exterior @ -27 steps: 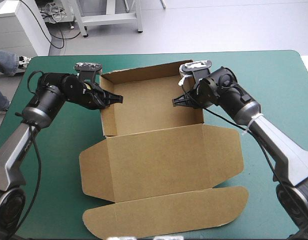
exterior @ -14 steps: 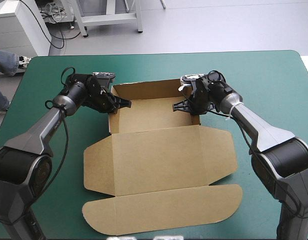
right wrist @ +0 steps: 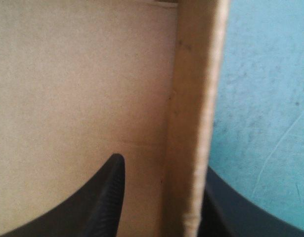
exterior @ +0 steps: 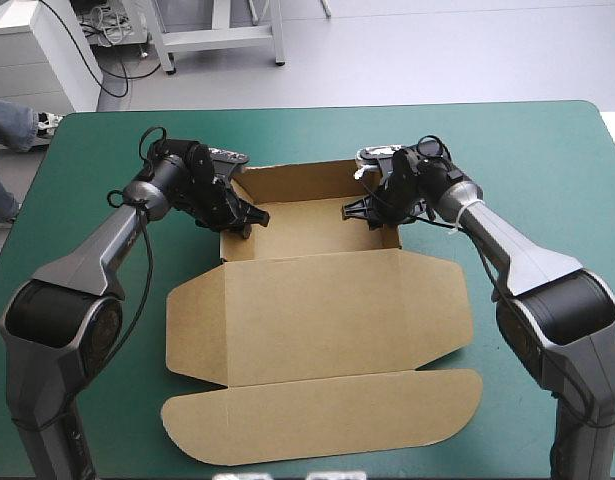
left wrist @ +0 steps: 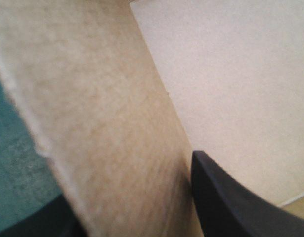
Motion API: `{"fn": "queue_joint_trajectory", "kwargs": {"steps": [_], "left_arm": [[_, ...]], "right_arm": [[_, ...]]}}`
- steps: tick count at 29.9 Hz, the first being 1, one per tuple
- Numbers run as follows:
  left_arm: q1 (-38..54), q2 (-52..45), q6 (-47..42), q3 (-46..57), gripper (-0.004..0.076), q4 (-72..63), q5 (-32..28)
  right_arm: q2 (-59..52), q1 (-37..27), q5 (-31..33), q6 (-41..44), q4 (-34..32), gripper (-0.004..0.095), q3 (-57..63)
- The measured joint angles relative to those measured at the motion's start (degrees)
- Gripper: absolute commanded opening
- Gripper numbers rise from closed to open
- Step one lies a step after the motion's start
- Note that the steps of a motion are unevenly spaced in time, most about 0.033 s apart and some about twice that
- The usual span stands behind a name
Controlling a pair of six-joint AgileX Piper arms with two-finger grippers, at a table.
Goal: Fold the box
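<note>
Left tool (exterior: 244,216) opening around the box (exterior: 317,310) left wall (left wrist: 107,133), right tool (exterior: 359,208) opening around the right wall (right wrist: 191,123) — probably keeping both upright for tucking.

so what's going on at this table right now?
Two arms are folding a brown box on the teal-green table. The left end effector is opening around the tray's left wall, the right end effector around its right wall, each with one finger inside and one outside. Back and side walls stand up; the lid and its tuck flap lie flat toward the near edge.
</note>
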Motion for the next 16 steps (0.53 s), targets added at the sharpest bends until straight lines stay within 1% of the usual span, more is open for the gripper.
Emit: {"fn": "queue_joint_trajectory", "kwargs": {"steps": [6, 11, 16], "left_arm": [[-0.1, 0.09, 0.23, -6.26, 0.039, 2.1, 6.1], [-0.1, -0.56, 0.23, -10.54, 0.039, 3.82, 6.91], [-0.1, -5.21, 0.23, -12.85, 0.039, 4.56, 7.41]], "right_arm": [[0.28, 0.0, 4.1, -0.05, -1.03, 0.0418, -6.57], [-0.03, 0.0, 10.91, -0.05, -2.86, 0.0418, -14.38], [-3.43, 0.0, 12.61, -0.05, -3.47, 0.0417, -16.66]]}}
